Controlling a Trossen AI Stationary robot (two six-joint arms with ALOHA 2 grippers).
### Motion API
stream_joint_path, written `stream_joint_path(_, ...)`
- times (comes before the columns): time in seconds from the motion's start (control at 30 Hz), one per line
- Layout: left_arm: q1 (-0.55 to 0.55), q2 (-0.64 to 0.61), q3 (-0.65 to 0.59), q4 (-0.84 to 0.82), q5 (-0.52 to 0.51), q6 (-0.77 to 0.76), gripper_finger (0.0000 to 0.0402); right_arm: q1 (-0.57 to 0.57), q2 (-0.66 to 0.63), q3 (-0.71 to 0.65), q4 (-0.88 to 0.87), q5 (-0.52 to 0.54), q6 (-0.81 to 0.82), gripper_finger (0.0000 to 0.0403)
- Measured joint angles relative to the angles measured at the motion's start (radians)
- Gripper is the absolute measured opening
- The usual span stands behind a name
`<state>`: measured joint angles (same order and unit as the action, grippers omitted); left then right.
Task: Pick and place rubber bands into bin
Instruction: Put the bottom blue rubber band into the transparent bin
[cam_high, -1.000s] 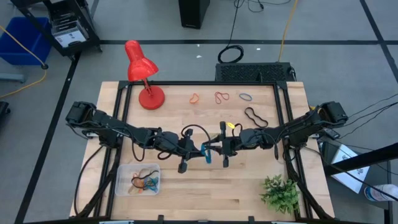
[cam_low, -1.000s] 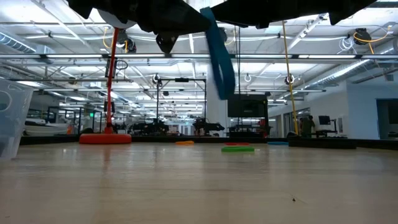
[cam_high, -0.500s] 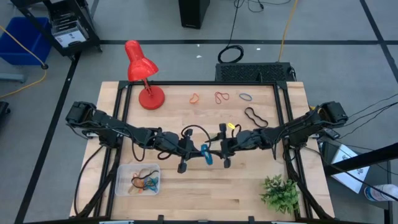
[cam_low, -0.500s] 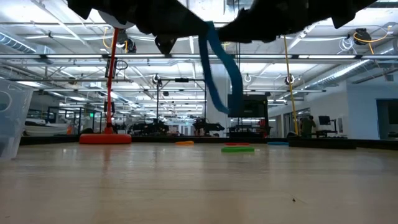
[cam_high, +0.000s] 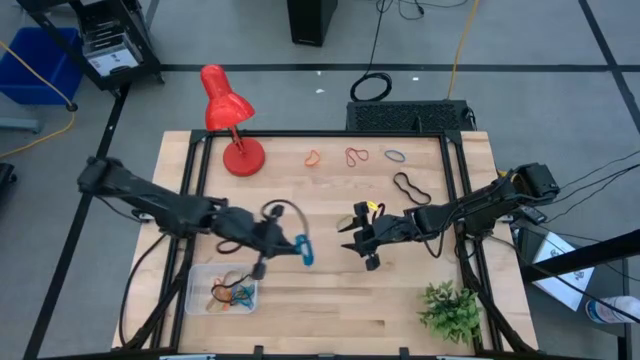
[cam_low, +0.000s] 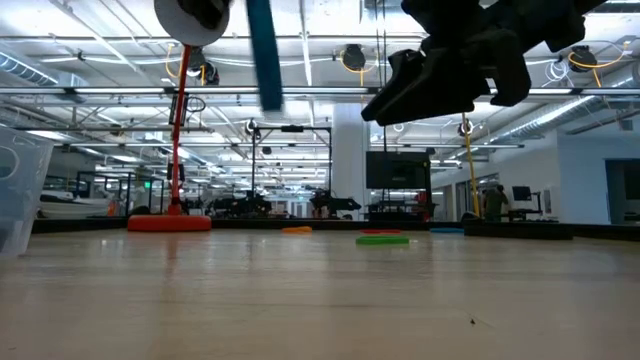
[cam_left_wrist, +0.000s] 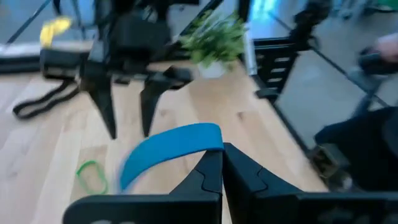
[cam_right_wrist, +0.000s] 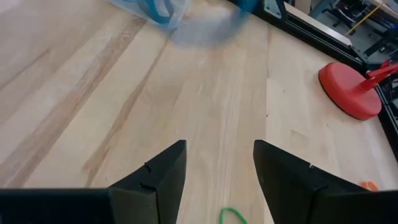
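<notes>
My left gripper (cam_high: 297, 244) is shut on a wide blue rubber band (cam_high: 304, 252) above the table's middle, just right of the clear bin (cam_high: 222, 288). The bin holds several bands. In the low view the blue band (cam_low: 264, 50) hangs high over the wood. My right gripper (cam_high: 348, 237) stands open a little to the right, with nothing between its fingers (cam_right_wrist: 214, 180). Orange (cam_high: 313, 158), red (cam_high: 357, 156), dark blue (cam_high: 396, 156) and black (cam_high: 411, 187) bands lie flat near the far edge. A green band (cam_left_wrist: 92, 176) lies on the wood. My left gripper pinches one end of the blue band (cam_left_wrist: 210, 134) between its two shut fingertips (cam_left_wrist: 208, 171). The fingers come from the table's left. The band's free part (cam_left_wrist: 155, 152) curves away past the tips, slack and lifted clear of the table.
A red desk lamp (cam_high: 230, 120) stands at the far left of the table. A small green plant (cam_high: 450, 310) stands at the near right corner. A black frame (cam_high: 325, 133) runs along the table's edges. Bare wood lies between the grippers and the near edge.
My right gripper has opened, let go of the blue band and drawn back slightly toward the table's right. My left gripper has moved toward the table's left, toward the bin, taking the band along. The band, earlier held between both grippers, now hangs from the left alone.
</notes>
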<state>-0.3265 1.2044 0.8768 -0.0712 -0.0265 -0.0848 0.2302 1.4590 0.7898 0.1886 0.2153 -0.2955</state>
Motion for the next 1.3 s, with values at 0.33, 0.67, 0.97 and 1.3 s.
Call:
stream_joint_path(0.33, -0.193, -0.256, 0.000, -0.198, -0.062, -0.173, 0.0003, -0.041, 0.000, 0.000, 0.000, -0.002, 0.054, 0.0182)
stream_joint_path(0.67, -0.337, -0.233, 0.000, -0.539, -0.048, -0.898, 0.0002, -0.104, 0.000, -0.001, 0.007, -0.003, 0.093, 0.0177)
stream_joint_path(0.97, -0.438, -0.167, 0.000, -0.697, 0.059, -1.419, 0.0001, -0.171, 0.000, -0.001, 0.024, -0.007, 0.102, 0.0175)
stream_joint_path(1.3, -0.410, 0.077, 0.000, -0.869, 0.189, -1.497, 0.0004, -0.193, 0.000, -0.001, 0.024, -0.008, 0.130, 0.0177)
